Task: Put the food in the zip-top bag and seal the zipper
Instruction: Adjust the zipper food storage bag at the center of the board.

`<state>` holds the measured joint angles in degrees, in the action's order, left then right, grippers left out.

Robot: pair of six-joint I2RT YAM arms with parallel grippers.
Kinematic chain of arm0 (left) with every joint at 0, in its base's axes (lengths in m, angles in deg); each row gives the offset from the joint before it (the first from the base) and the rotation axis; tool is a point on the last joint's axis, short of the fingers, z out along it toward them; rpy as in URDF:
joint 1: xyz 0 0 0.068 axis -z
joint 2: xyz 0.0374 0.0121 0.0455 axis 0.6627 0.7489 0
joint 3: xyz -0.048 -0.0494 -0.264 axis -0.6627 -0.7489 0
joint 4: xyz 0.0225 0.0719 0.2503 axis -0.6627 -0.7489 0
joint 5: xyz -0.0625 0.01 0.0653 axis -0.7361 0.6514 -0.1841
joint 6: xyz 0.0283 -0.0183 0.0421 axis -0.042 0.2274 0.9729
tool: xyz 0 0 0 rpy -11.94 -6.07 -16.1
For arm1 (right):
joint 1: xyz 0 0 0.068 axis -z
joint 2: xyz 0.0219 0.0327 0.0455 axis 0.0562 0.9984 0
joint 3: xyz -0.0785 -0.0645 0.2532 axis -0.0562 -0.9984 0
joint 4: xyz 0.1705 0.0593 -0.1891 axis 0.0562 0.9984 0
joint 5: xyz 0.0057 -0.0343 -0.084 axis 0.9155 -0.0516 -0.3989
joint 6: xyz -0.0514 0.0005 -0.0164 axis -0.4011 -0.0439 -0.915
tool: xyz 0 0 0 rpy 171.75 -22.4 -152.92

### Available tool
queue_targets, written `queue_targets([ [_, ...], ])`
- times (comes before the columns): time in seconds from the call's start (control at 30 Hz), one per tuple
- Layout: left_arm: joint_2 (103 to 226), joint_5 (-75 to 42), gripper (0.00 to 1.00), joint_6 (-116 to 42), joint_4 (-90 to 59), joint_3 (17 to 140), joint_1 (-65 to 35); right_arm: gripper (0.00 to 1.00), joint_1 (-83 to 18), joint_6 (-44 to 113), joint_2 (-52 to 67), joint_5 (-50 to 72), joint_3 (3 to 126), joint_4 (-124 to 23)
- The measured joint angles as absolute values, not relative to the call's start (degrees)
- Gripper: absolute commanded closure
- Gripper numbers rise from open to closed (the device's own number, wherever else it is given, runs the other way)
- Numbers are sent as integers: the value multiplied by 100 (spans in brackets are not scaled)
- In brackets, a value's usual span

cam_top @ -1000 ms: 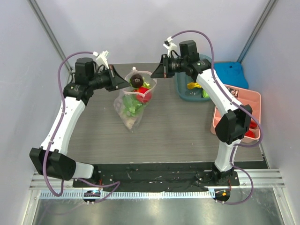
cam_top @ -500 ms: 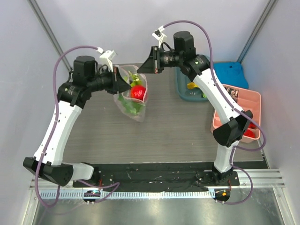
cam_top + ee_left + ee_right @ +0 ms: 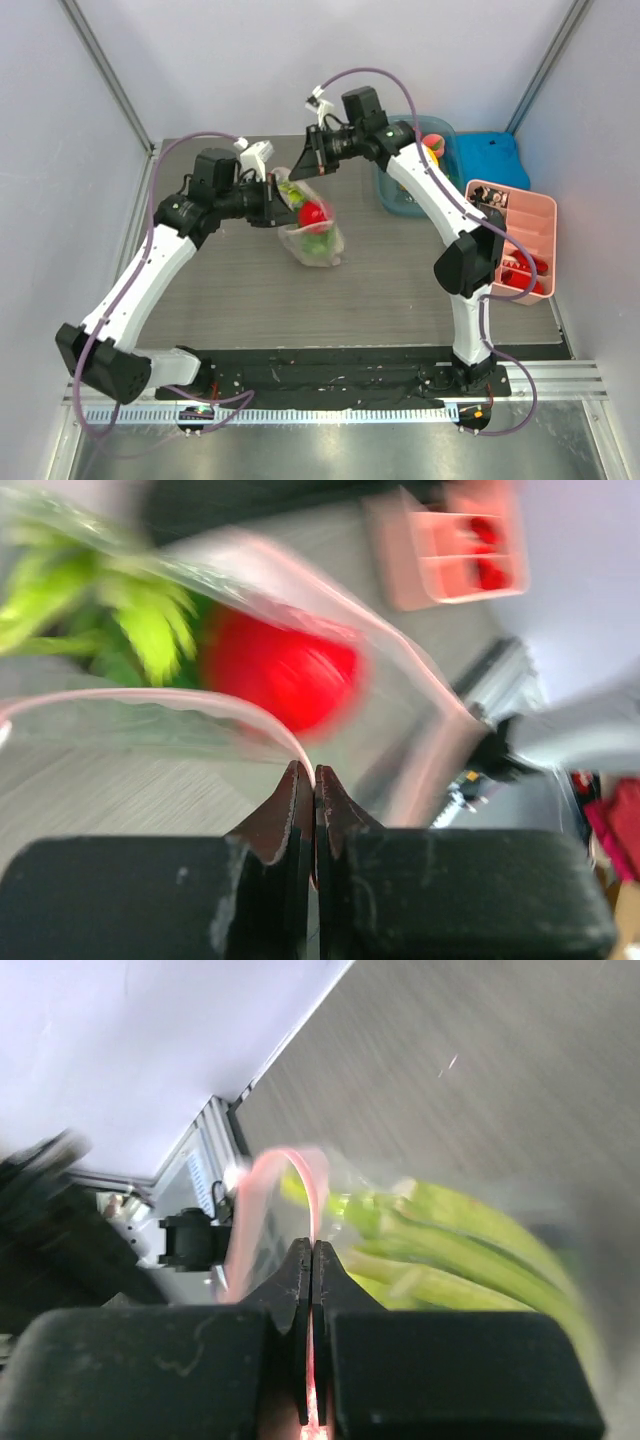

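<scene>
Above a grey wood-grain surface, left of centre, a clear, crinkly plastic zip-top bag with pale dots is seen hung by its mouth. Whether its lower end rests on the surface cannot be told. Inside it are a small red round fruit, a leafy green lettuce head and a long pale-green celery-like stalk. Just beyond, the thin pale-pink zipper strip is pinched tight by the left claw and, slightly farther back, by the right claw. As the food appears loaded, sealing is judged the step in hand. The strip is best drawn taut and level between the claws, so its tracks are lined up before pressing, with no leaf caught in the mouth.
</scene>
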<state>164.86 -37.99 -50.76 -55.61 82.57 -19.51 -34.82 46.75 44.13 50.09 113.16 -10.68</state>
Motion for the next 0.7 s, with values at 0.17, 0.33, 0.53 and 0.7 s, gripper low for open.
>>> queue_targets([
  [0.17, 16097, -4000, 94, -5098, -5143, 8786, -1258, 99, -3335, 3800, 4345, 5142, 11799, -764],
  [0.33, 16178, -3937, 89, -5008, -5060, 8866, -1275, 99, -3383, 2734, 4330, 5238, 11834, -268],
  [0.53, 16384, -3753, 94, -4604, -5336, 8860, -1339, 99, -3440, 1997, 4328, 5242, 11683, -29],
  [0.7, 16182, -3627, 80, -4458, -5425, 8700, -1640, 99, -3462, 1588, 4299, 5216, 11633, 47],
])
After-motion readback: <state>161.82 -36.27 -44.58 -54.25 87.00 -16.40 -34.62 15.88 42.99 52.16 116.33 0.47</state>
